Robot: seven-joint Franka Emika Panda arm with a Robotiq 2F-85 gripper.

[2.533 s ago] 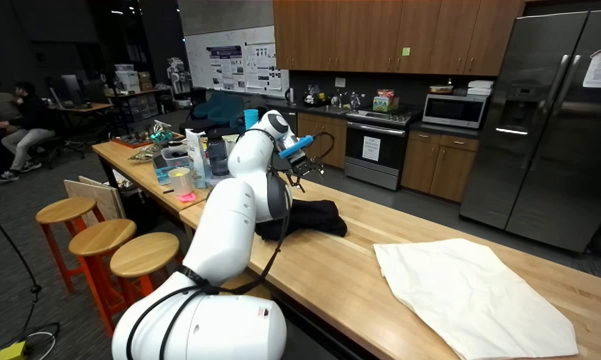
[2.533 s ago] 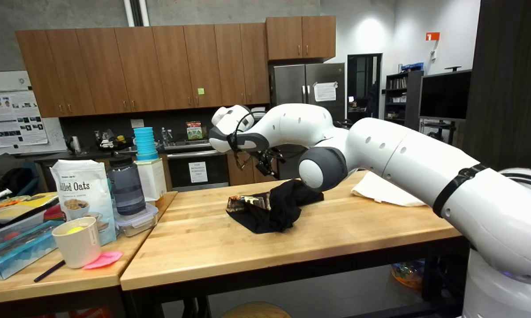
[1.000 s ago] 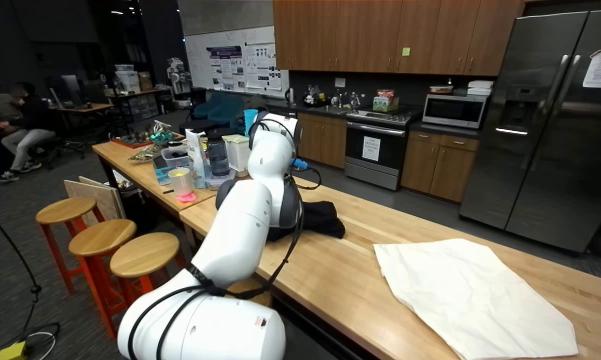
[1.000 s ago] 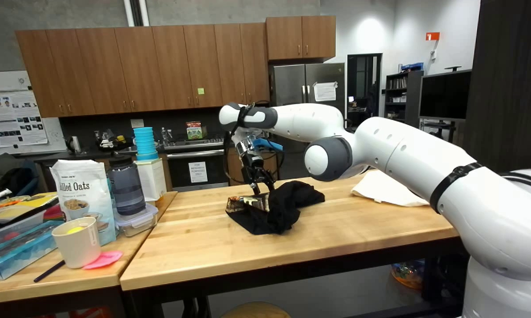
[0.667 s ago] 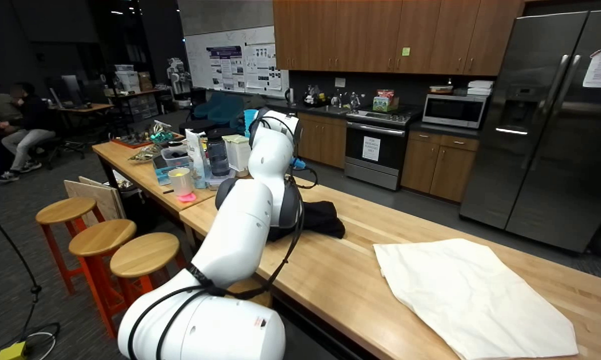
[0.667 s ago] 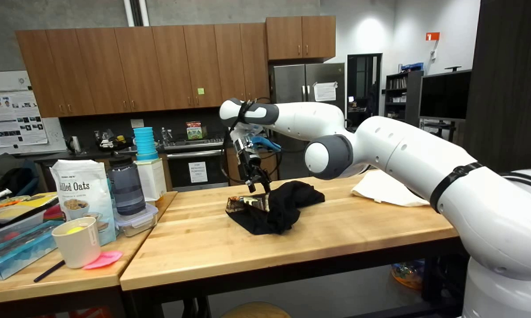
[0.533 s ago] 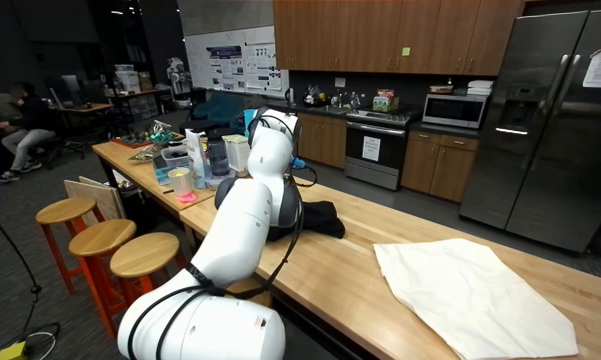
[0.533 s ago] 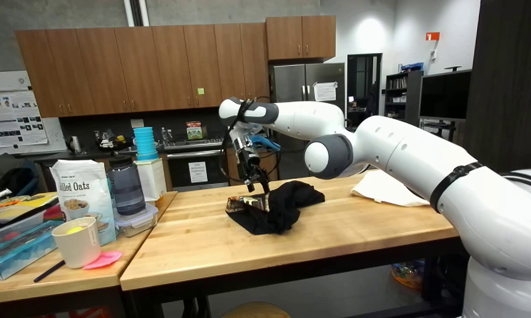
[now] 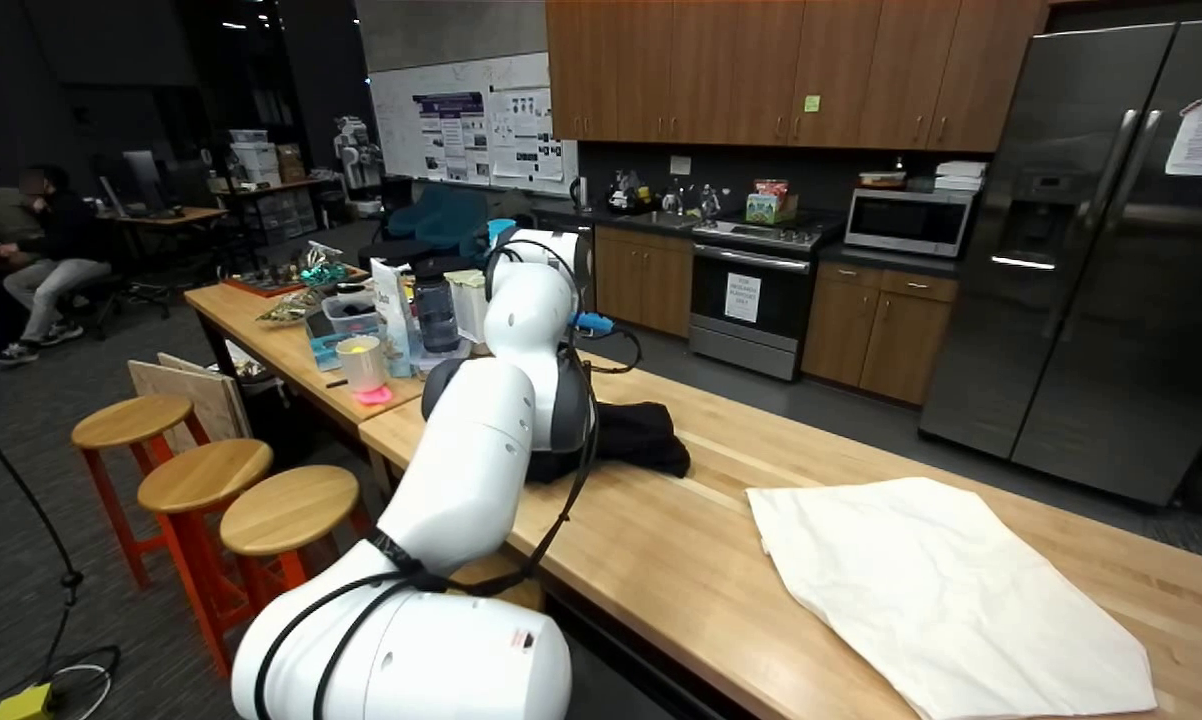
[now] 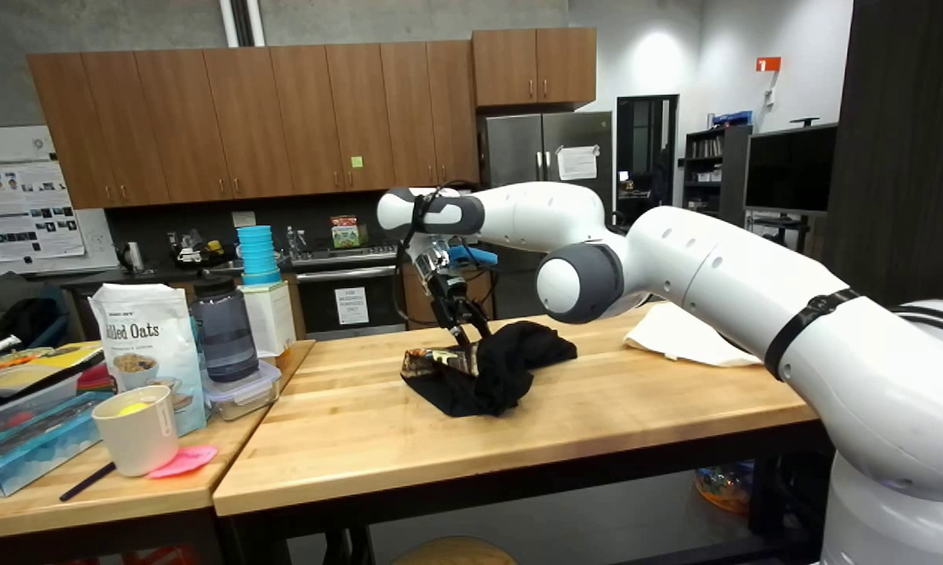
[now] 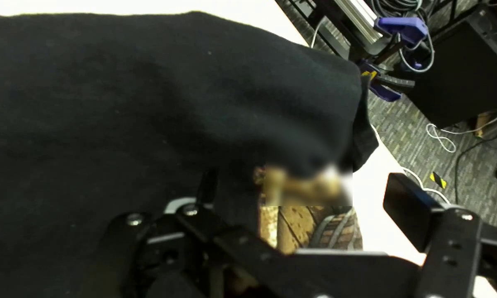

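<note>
A white robot arm (image 10: pixel 722 275) is standing at the right in an exterior view. Its tool (image 10: pixel 475 337) is pointing down at a black cloth (image 10: pixel 511 369), and the two fingers (image 11: pixel 409 211) are standing wide apart. In the wrist view, part of the black cloth is showing in the gap between them, but I cannot tell if the tool is touching it. The black cloth is lying in a bumpy heap on the wooden tabletop (image 10: pixel 346 439). A bright picture (image 10: pixel 444 359) is showing on its left part. In both exterior views, a white cloth (image 9: pixel 951 590) is lying to the right, well apart.

Another tabletop (image 10: pixel 165 502) is standing just to the left. On it, a bag of oats (image 10: pixel 146 353) is standing beside a dark bottle (image 10: pixel 224 333). Farther back, blue cups (image 10: pixel 257 255) are standing in a stack. Nearer, a cream mug (image 10: pixel 136 439) is standing with something yellow (image 10: pixel 133 409) inside. A pink thing (image 10: pixel 183 461) is lying just right of the mug, and a dark stick (image 10: pixel 87 482) is lying to its left.
</note>
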